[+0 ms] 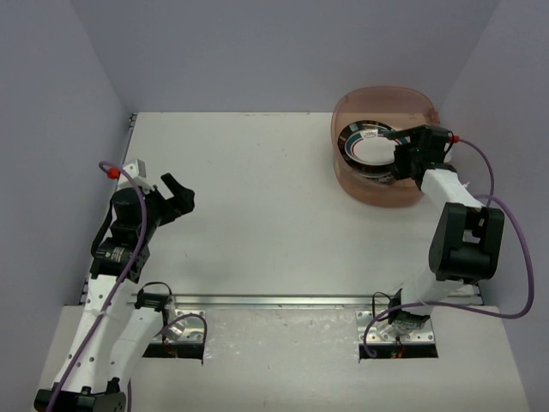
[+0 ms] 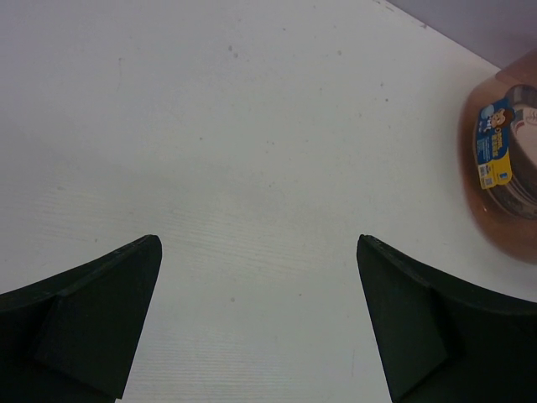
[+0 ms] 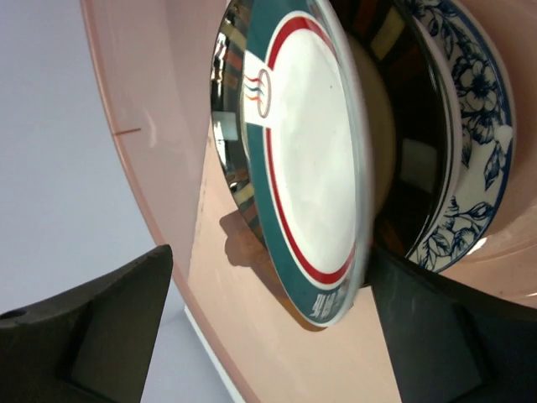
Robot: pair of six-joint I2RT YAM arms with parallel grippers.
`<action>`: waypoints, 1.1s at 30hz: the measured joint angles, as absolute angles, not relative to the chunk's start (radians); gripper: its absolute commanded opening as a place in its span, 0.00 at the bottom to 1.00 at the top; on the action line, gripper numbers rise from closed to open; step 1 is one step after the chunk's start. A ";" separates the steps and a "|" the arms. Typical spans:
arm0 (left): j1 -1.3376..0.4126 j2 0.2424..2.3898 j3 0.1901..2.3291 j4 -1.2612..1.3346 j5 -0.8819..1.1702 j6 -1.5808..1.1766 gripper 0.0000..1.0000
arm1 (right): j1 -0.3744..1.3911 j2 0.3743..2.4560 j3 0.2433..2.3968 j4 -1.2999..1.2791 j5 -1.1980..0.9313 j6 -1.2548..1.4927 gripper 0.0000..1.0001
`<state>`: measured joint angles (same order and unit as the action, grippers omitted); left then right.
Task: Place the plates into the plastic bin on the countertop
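The translucent pinkish plastic bin (image 1: pixel 383 193) stands at the far right of the white countertop (image 1: pixel 257 215), with plates (image 1: pixel 367 146) stacked inside. My right gripper (image 1: pixel 403 156) reaches over the bin's rim. In the right wrist view its jaws (image 3: pixel 270 250) stand wide open around a tilted white plate with a teal-and-red rim (image 3: pixel 310 159), whose edge lies against the right finger (image 3: pixel 436 336). Behind that plate sit a dark plate and a blue floral plate (image 3: pixel 474 126). My left gripper (image 1: pixel 180 199) hovers open over bare countertop at the left, nothing between its fingers (image 2: pixel 260 252).
Grey walls enclose the countertop on three sides. A metal rail (image 1: pixel 274 301) runs along the front edge between the arm bases. The bin (image 2: pixel 503 218), with a blue-and-yellow label, shows at the right edge of the left wrist view.
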<state>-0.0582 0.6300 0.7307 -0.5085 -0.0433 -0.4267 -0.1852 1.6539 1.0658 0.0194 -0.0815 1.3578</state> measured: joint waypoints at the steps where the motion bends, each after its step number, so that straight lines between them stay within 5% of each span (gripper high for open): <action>1: -0.058 0.630 0.731 -0.507 -0.043 -0.427 1.00 | -0.185 1.654 1.069 0.018 -0.087 1.357 0.99; 16: -0.058 0.783 0.749 -0.496 0.014 -0.415 1.00 | -0.178 1.723 1.407 -0.400 -0.208 1.330 0.99; 33: -0.058 0.824 0.773 -0.490 0.032 -0.397 1.00 | -0.127 1.732 1.396 -0.514 -0.204 1.172 0.99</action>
